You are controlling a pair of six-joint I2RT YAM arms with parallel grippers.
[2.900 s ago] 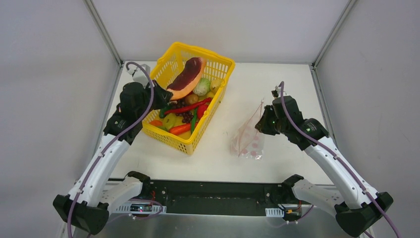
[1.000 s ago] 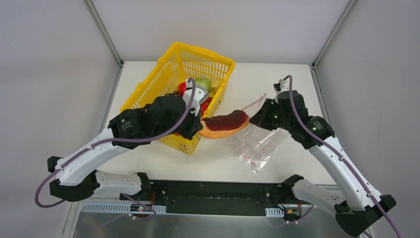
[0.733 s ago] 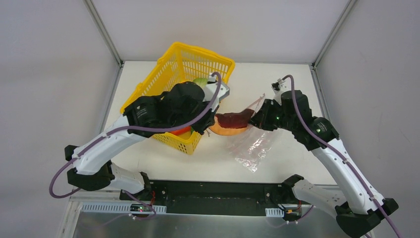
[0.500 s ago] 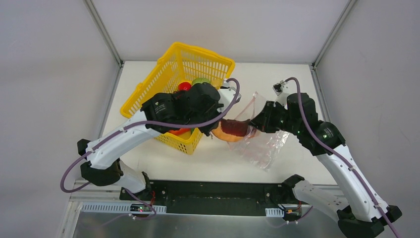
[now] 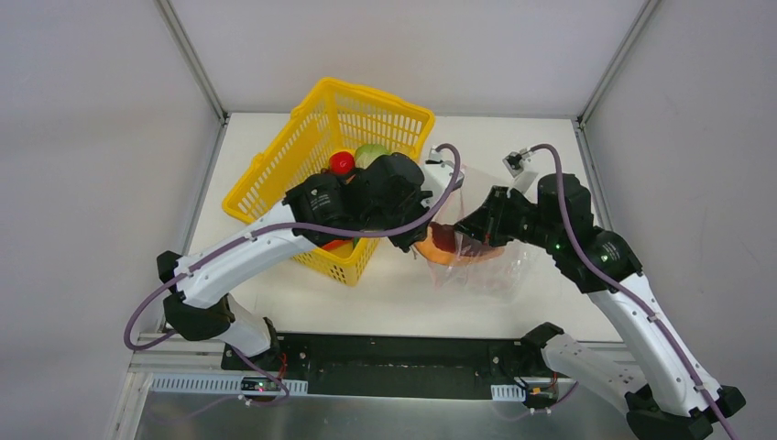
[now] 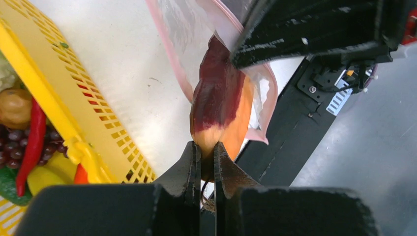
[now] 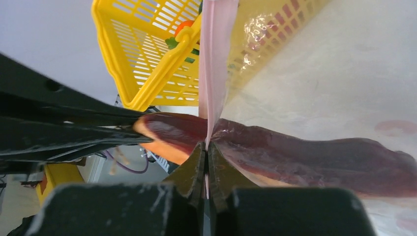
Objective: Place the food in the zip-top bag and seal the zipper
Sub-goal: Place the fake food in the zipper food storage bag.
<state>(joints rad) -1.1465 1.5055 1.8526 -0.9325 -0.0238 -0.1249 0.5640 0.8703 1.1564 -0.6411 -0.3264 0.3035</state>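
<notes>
At the left side of the desk stands the yellow basket, and it holds most of the food. The top view shows a red tomato and a green cabbage in it. The left wrist view shows also purple grapes and a long red chili behind the lattice wall.

The left arm reaches over the near corner of the basket toward the middle of the desk. The left pincer is closed tight on the orange-rimmed end of the melon slice. The slice points away from the pincer, and its dark-red far part is already inside the mouth of the zip-top bag.

The bag is just to the right of the basket, between the two arms. Through the clear plastic the far part of the slice is visible in the right wrist view. The zipper is the pink strip along the mouth edge, and it stands open around the slice.

The right pincer is pressed together on this strip and holds the mouth edge up. Whether the lower part of the bag rests on the desk, I cannot tell.
</notes>
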